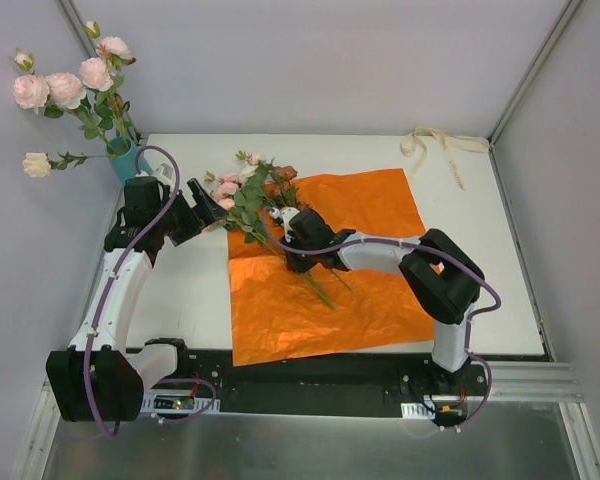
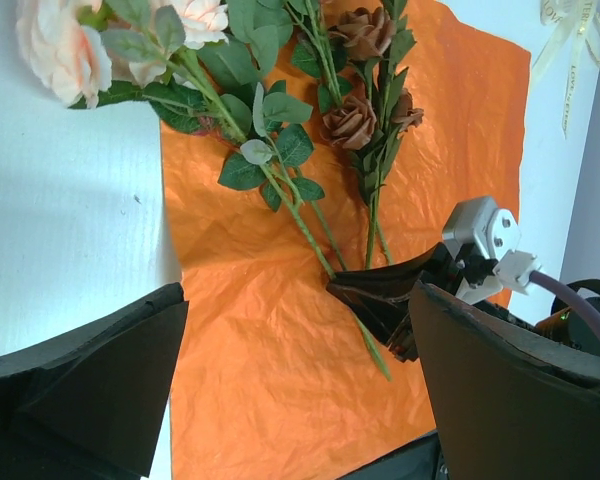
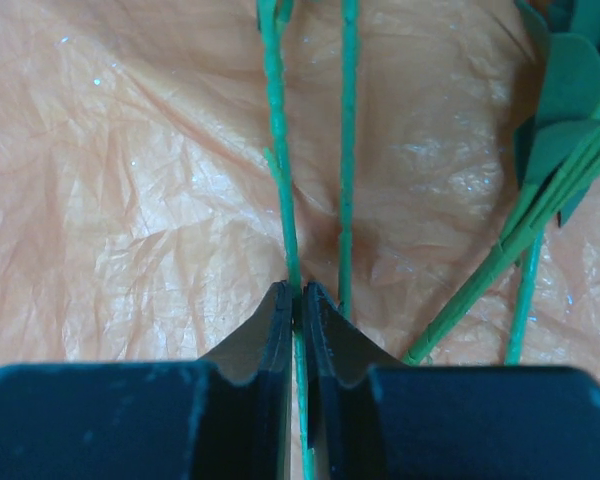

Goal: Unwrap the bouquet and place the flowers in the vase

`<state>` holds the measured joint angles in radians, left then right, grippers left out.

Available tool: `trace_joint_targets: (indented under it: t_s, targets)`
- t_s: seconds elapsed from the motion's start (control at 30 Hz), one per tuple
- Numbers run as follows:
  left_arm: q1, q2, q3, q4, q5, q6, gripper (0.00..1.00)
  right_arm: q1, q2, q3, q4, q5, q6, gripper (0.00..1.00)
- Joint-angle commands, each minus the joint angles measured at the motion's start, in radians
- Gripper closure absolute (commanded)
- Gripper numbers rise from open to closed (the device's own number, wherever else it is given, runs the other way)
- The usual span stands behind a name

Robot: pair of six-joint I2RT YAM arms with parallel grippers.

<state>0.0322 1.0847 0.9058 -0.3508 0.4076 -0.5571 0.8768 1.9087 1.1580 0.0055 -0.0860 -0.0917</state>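
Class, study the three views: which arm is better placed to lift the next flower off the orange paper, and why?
Right. The right fingers pinch a flower stem on the orange paper; the left fingers gape open, empty, nearer the vase.

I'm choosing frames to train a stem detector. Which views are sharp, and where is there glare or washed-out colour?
Top view: evenly lit and sharp, orange paper vivid. Left wrist view: flowers crisp, its own fingers nearly black. Right wrist view: paper bleached to pale peach with tiny glints, leaves at right soft, yet the stem pinched by the right gripper reads clearly.
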Motion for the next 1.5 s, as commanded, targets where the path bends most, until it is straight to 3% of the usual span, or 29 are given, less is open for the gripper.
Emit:
trace_joint_targets:
  t_s: [0.0,0.07,0.47,0.8,0.93,1.07,1.17,1.37,1.47]
  targets:
    - [-0.002,-0.008,-0.007,-0.002,0.005,0.013,0.03,0.013,-0.039,0.035,0.019,0.014,-0.031,0.94]
    - [0.0,-0.003,-0.004,-0.002,0.008,0.003,0.04,0.014,-0.063,0.02,0.037,0.014,-0.034,1.0]
    - [-0.003,0.07,-0.011,0.029,0.151,-0.138,0.11,0.019,-0.226,-0.095,0.254,-0.083,0.032,1.0]
    - [-0.028,0.144,-0.093,0.191,0.191,-0.291,0.12,0.04,-0.304,-0.152,0.399,-0.101,0.158,1.0]
    - [-0.084,0.173,-0.151,0.307,0.186,-0.381,0.15,0.053,-0.324,-0.178,0.444,-0.107,0.19,1.0]
    - [-0.113,0.195,-0.194,0.452,0.2,-0.46,0.28,0.063,-0.341,-0.185,0.455,-0.106,0.202,1.0]
    - [-0.126,0.198,-0.202,0.487,0.197,-0.477,0.44,0.065,-0.346,-0.192,0.455,-0.107,0.207,1.0]
    - [-0.126,0.167,-0.196,0.49,0.181,-0.475,0.97,0.068,-0.349,-0.201,0.444,-0.077,0.23,1.0]
    - [-0.126,0.147,-0.171,0.466,0.165,-0.449,1.0,0.07,-0.35,-0.185,0.403,-0.055,0.253,0.83]
